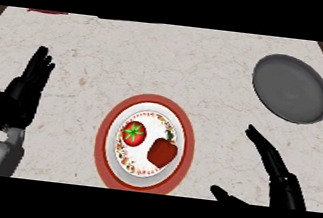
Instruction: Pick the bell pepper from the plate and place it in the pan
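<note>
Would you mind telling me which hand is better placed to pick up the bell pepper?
Right hand: it is open beside the plate, nearer the bell pepper, on the pan side.

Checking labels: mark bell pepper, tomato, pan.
bell pepper (162,152), head view, middle of its red body.
tomato (133,133), head view, green top.
pan (291,88), head view, bare grey bottom.

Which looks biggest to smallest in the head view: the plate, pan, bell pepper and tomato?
1. Plate, largest.
2. Pan, somewhat smaller; it lies farther from the camera, so this is unsure.
3. Bell pepper.
4. Tomato, nearly the pepper's size, too close to rank surely.
</note>
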Tool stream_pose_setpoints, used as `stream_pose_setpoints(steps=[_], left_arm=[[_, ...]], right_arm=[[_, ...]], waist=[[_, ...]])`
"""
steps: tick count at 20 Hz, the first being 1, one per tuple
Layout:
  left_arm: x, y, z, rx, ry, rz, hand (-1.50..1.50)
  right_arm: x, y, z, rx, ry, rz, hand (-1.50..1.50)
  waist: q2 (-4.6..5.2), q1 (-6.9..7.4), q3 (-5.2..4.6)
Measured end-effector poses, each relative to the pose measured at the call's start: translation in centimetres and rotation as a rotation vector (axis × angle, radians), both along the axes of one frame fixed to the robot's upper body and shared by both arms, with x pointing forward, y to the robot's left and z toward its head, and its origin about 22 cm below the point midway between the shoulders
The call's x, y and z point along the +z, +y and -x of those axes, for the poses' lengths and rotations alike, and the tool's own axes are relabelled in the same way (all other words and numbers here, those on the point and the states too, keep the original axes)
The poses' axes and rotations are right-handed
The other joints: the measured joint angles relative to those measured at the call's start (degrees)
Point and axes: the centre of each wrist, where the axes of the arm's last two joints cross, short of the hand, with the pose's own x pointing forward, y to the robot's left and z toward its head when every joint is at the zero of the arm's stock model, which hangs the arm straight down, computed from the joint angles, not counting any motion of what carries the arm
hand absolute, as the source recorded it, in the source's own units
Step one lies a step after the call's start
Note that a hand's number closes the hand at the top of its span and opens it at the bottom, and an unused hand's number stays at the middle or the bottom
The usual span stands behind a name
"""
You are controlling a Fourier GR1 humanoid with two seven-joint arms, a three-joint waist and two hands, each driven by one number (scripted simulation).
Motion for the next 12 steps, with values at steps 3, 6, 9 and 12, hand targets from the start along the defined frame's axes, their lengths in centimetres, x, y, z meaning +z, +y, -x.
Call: stream_pose_setpoints(steps=[3,6,9,12], left_arm=[[0.2,-0.3,0.0,-0.006,-0.006,-0.003,0.00],[0.2,-0.7,-0.2,-0.021,-0.007,-0.005,0.00],[0.6,-1.4,-0.5,-0.040,-0.012,-0.005,0.00],[0.8,-2.0,-1.0,-0.059,-0.014,-0.005,0.00]], right_arm=[[2.5,-0.6,1.1,0.021,0.077,0.128,-1.50],[5.8,-0.3,2.1,0.022,0.151,0.207,-1.50],[8.5,0.5,1.8,0.002,0.205,0.271,-1.50],[10.5,2.0,0.7,-0.011,0.228,0.335,-1.50]], waist=[[0.13,0.46,-0.12],[0.33,0.98,-0.17],[0.54,1.88,-0.14],[0.69,2.56,-0.10]])
